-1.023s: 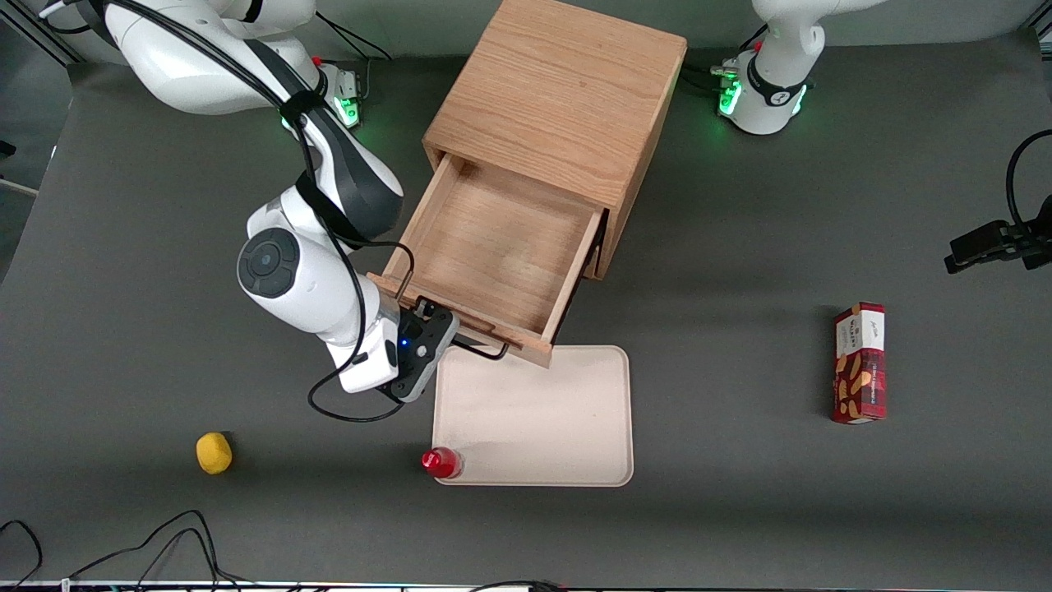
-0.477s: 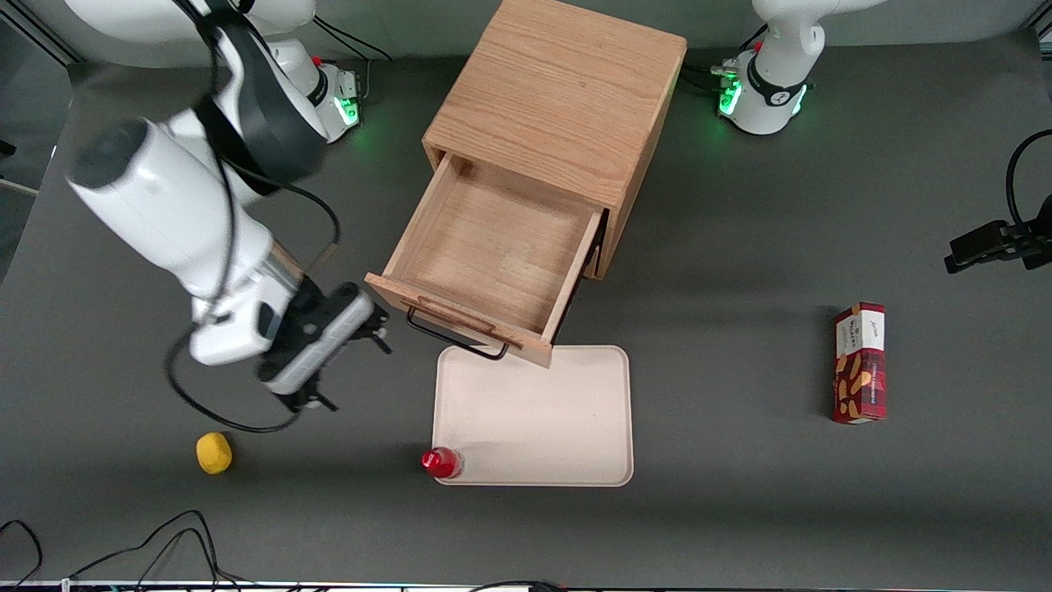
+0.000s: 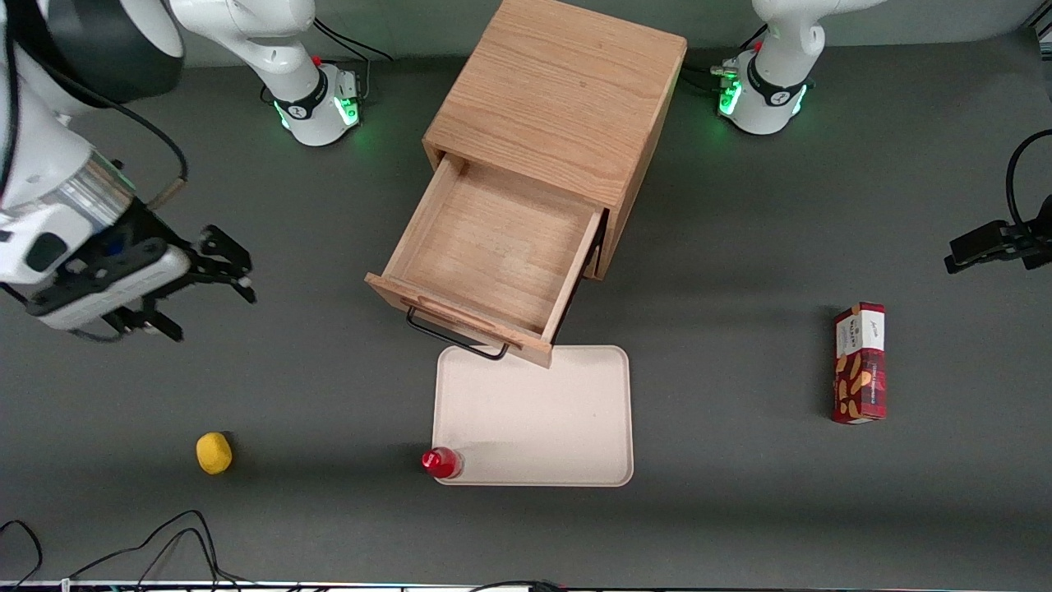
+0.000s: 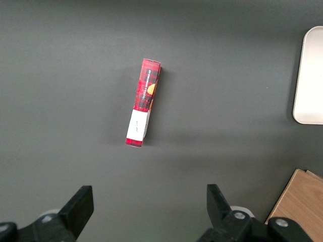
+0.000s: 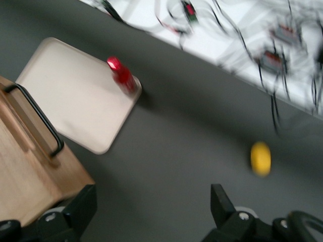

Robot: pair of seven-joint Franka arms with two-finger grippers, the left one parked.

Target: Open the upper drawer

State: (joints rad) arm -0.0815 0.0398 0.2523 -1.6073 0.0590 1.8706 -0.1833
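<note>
The upper drawer (image 3: 501, 247) stands pulled well out of the oak cabinet (image 3: 559, 90), its bare wood inside showing and holding nothing. Its black wire handle (image 3: 456, 337) hangs free over the edge of a tray. My gripper (image 3: 209, 308) is open, well away from the drawer toward the working arm's end of the table, above the dark tabletop. In the right wrist view the gripper (image 5: 150, 204) holds nothing, and the drawer front (image 5: 30, 166) with its handle (image 5: 38, 118) shows off to one side.
A cream tray (image 3: 534, 415) lies in front of the drawer, with a red bottle (image 3: 441, 462) at its near corner. A yellow ball-like object (image 3: 214, 452) sits nearer the camera than my gripper. A red snack box (image 3: 859, 362) lies toward the parked arm's end.
My gripper has let go of the drawer handle and swung away toward the working arm's end of the table. The drawer has stayed pulled out.
</note>
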